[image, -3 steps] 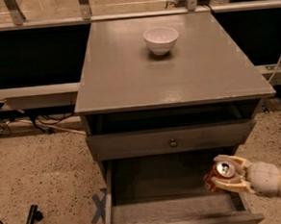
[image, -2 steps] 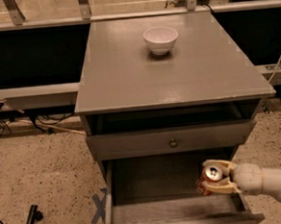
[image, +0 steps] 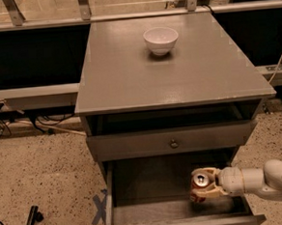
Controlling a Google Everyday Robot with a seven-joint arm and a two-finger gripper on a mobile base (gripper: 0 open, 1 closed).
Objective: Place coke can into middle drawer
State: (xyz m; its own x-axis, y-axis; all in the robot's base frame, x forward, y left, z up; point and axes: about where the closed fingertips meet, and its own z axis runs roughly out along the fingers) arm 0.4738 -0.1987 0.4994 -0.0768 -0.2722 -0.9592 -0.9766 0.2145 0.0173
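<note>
**Coke can held over the right side of the open middle drawer**

We see the gripper [image: 199,189] inside the pulled-out middle drawer [image: 150,181], at its right side and close to the near front edge. Its pale fingers [image: 210,193] are clenched around the coke can [image: 201,180], whose silver top with pull tab faces up toward the camera. We cannot tell whether the can's base touches the board bottom. The white arm [image: 262,179] enters from the right, crossing above the drawer's right side wall. Directly above the open drawer we note the upper drawer front [image: 133,145], pushed in, with its small round knob [image: 173,143]. A white bowl [image: 160,39] stands on the far part of the grey cabinet top [image: 128,71], well apart from the can. A blue tape cross [image: 100,209] marks the speckled floor [image: 44,179] just left of the drawer.
</note>
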